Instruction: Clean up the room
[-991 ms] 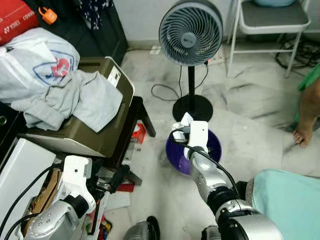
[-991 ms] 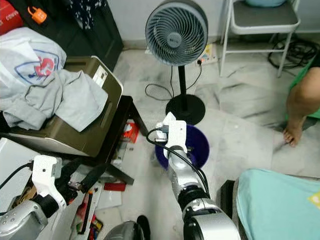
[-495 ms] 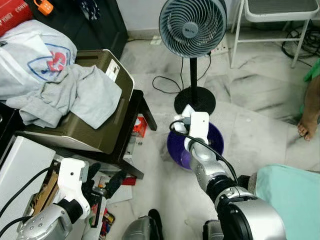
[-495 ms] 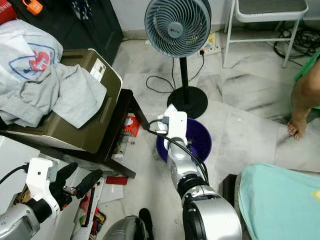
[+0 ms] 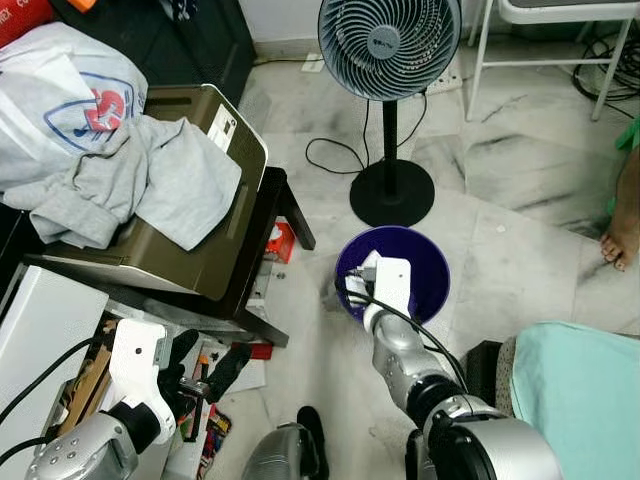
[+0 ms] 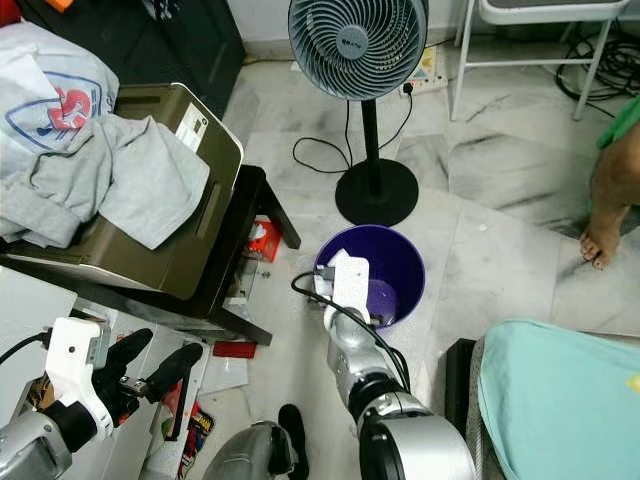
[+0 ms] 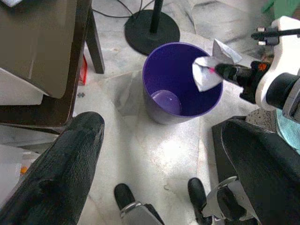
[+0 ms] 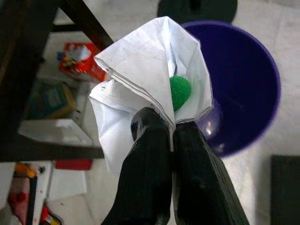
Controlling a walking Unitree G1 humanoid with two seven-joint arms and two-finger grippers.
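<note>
Paper pinched over the bin

The right gripper (image 8: pixel 171 129) clamped a crumpled white paper (image 8: pixel 140 84) above the purple bin (image 7: pixel 180 101); the left gripper (image 7: pixel 159 154) stood wide apart, holding nothing.

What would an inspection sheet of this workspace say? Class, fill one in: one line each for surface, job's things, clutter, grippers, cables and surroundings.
Surface: pale marbled floor, stained in places.
Job's things: crumpled white paper wrapped round a green ball, held above the purple bin; the bin stands upright on the floor.
Clutter: grey clothes heaped on an olive case atop a dark stool; red box and papers on the floor underneath.
Grippers: right gripper shut on the paper over the bin; left gripper open, low beside the stool.
Cables: fan cord looped on the floor; more cords under the chair.
Surroundings: standing fan, white chair, a person's bare foot, pale green cushion.
</note>
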